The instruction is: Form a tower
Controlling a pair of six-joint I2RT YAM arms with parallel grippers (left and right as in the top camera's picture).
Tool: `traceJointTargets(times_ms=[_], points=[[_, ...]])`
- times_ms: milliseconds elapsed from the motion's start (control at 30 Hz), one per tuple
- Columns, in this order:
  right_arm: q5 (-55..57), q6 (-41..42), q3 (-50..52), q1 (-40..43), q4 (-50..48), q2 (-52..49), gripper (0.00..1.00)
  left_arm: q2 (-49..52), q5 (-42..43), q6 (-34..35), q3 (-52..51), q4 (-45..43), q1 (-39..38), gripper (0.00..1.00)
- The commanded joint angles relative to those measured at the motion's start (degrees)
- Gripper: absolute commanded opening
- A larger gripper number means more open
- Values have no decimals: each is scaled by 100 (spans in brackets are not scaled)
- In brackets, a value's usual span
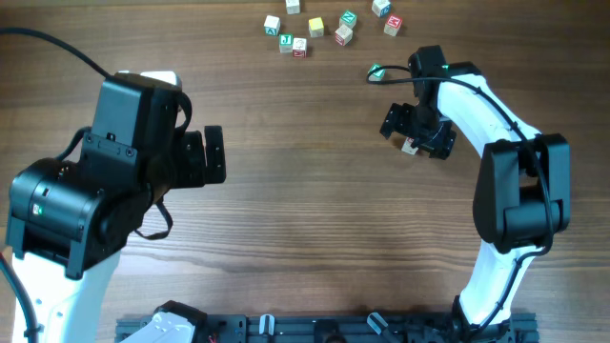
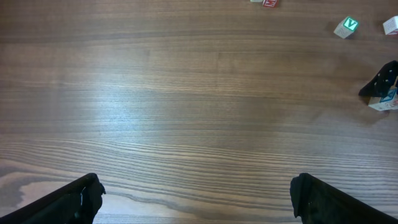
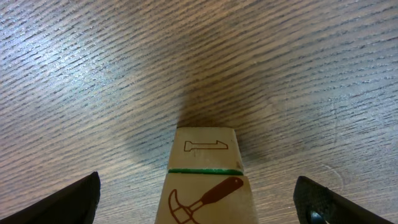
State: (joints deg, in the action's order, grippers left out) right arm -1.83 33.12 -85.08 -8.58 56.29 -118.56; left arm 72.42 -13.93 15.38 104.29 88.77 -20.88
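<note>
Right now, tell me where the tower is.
The tower stands on the right side of the table, between the open fingers of the right gripper and touching neither; overhead, the loose cubes lie beyond it, farther from the robot.

overhead: straight down | wrists: left high, forward — right low, close on tower (image 3: 205, 180)

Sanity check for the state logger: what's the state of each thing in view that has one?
tower: two cubes stacked, upright, standing free.
right end effector: open, fingers either side of the tower, not touching it.
left end effector: open, empty.
loose cubes: scattered singly, unstacked.
</note>
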Motion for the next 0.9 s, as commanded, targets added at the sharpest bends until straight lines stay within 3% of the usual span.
traceJointTargets(times_ms=[0,533,733,867], points=[[28,-17,-15,-24,144,-76,100,-20,-92,66,-22,4,17,100],[-391,-197,-118,-7,356,1891,100,-20,-92,66,-22,4,17,100],[673,-142,-118,212,1145,2804,100,-20,-92,66,-22,4,17,100],[793,-319,-4,509,1550,2986,100,-20,-94,66,-22,4,17,100]])
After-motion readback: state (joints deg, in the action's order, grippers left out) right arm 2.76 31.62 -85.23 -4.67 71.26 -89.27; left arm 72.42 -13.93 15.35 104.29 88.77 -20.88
